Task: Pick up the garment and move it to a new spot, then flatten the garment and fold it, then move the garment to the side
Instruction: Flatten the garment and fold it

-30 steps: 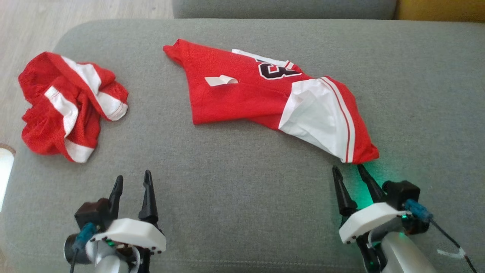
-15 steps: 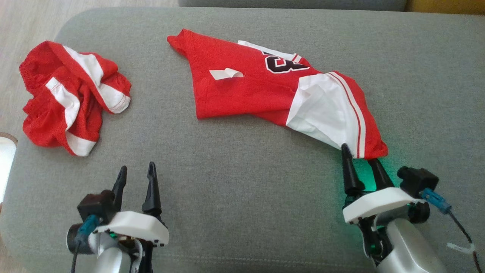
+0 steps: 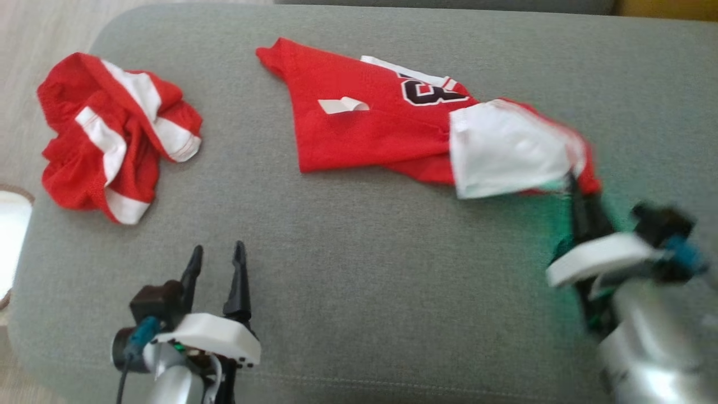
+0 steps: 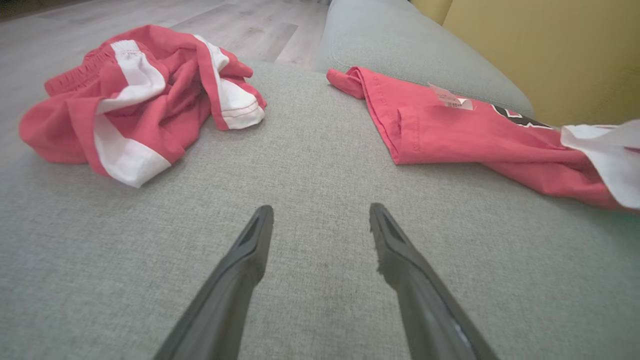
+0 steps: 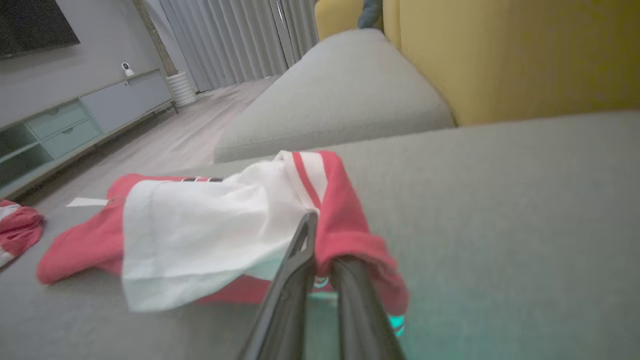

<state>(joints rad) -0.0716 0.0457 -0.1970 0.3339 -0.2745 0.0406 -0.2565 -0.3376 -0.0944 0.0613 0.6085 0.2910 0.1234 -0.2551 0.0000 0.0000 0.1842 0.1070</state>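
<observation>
Bearing the garment (image 3: 370, 134), grey sofa (image 3: 359, 269) meets wood floor (image 3: 33, 28).

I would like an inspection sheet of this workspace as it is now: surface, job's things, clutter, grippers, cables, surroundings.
Surface: grey sofa cushion, cloth lying on it in two places.
Job's things: red jersey with a white panel, partly spread; one corner is pinched.
Clutter: crumpled red-and-white shorts at the left, apart from the jersey.
Grippers: left gripper open, holding nothing; right gripper shut on the jersey corner.
Cables: cable at the left wrist; blue plug at the right wrist, blurred.
Surroundings: wooden floor, yellow backrest, low cabinet, curtains.
</observation>
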